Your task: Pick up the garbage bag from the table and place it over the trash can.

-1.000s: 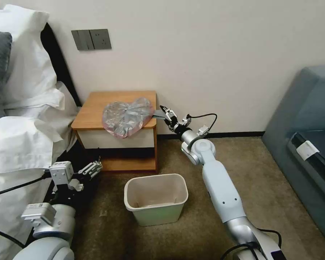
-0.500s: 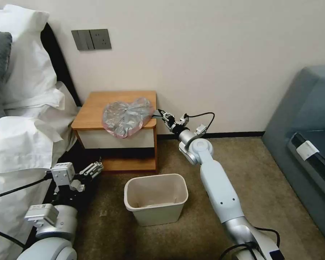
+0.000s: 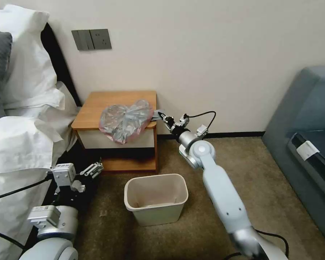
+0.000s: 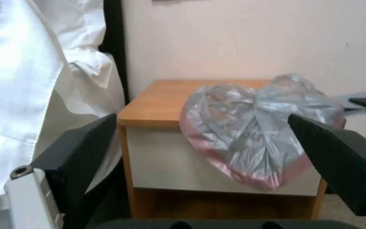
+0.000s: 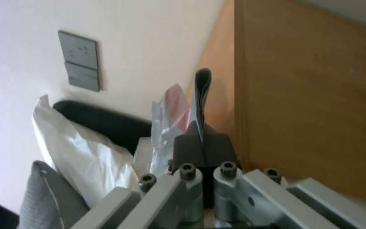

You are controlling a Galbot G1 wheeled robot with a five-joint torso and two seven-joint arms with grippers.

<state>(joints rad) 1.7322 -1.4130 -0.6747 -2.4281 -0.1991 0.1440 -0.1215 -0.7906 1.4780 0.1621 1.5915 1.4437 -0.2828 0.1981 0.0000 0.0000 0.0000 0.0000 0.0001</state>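
So there's the small wooden table [image 3: 97,108] with the orange-brown top by the wall, and the cream-beige rectangular plastic trash can [image 3: 156,198] sits on the carpet in front of it. The crinkly translucent grey garbage bag with the pinkish-red edge [image 3: 124,121] droops over the table's front edge. Right pincer [image 3: 161,116] is pinched tight on the bag's right end. Left pincer [image 3: 94,168] hangs low by the bed, fingers spread wide.
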